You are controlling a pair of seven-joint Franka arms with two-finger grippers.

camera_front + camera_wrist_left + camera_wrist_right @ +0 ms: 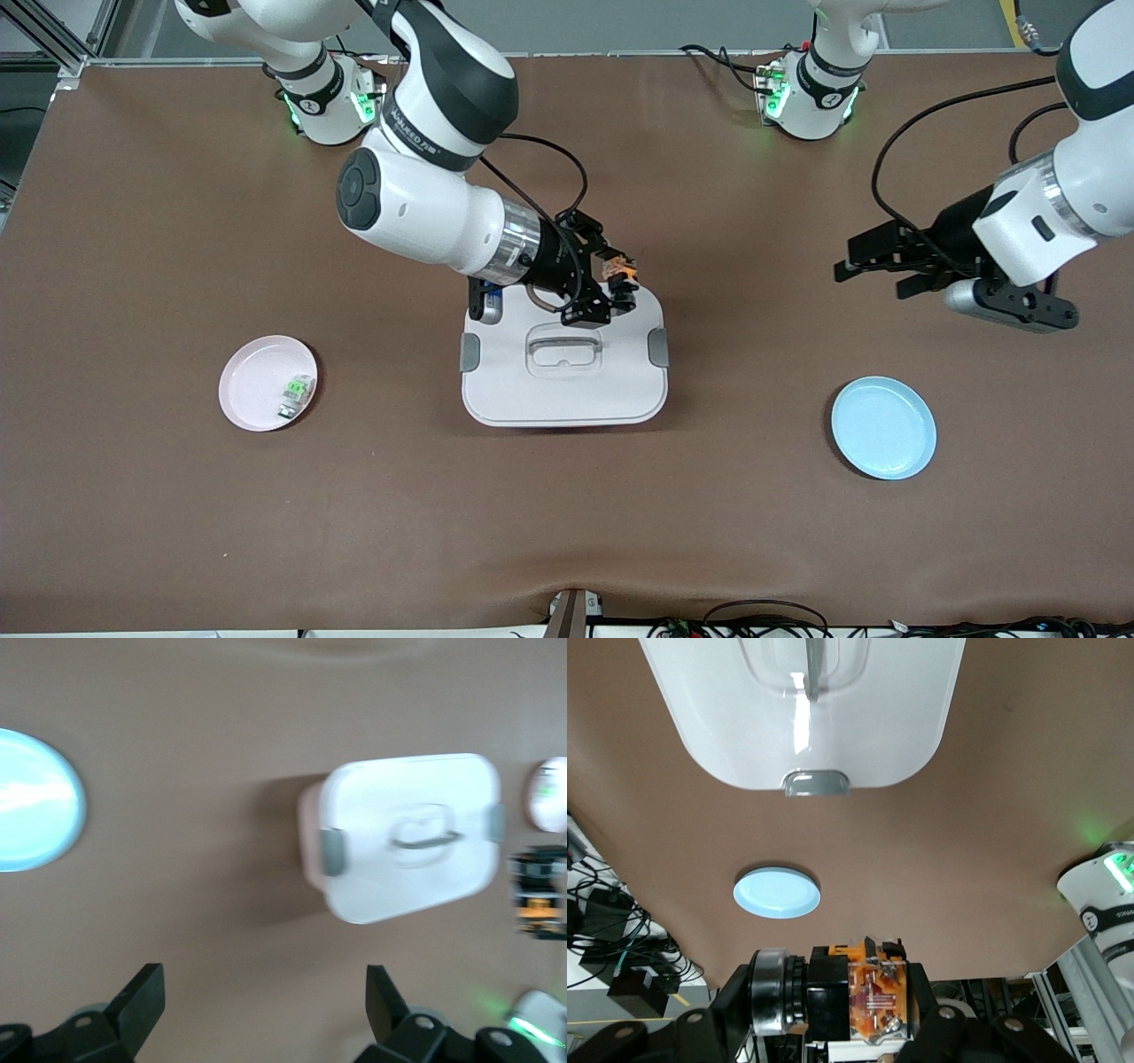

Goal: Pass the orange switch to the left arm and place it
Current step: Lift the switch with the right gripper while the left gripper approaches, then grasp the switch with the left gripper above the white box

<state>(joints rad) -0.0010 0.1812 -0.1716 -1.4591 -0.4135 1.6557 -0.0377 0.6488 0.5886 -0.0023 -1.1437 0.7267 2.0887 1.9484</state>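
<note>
My right gripper (pixel 619 282) hangs over the edge of the white box (pixel 563 372) that lies toward the robots' bases, shut on the orange switch (pixel 621 266). In the right wrist view the switch (pixel 873 1001) sits crosswise between the fingers of the right gripper (pixel 833 1017), its black body and silver ring to one side, and the box (pixel 802 709) lies below. My left gripper (pixel 855 263) hovers open over bare table toward the left arm's end. Its fingers (pixel 137 1003) stand wide apart with nothing between them. The left wrist view shows the box (pixel 403 837) and the switch (pixel 540 908) farther off.
A pink plate (pixel 257 381) holding a small green-and-grey component (pixel 297 393) lies toward the right arm's end. A light blue plate (pixel 883 428) lies toward the left arm's end, nearer the front camera than the left gripper. Cables trail along the table's front edge.
</note>
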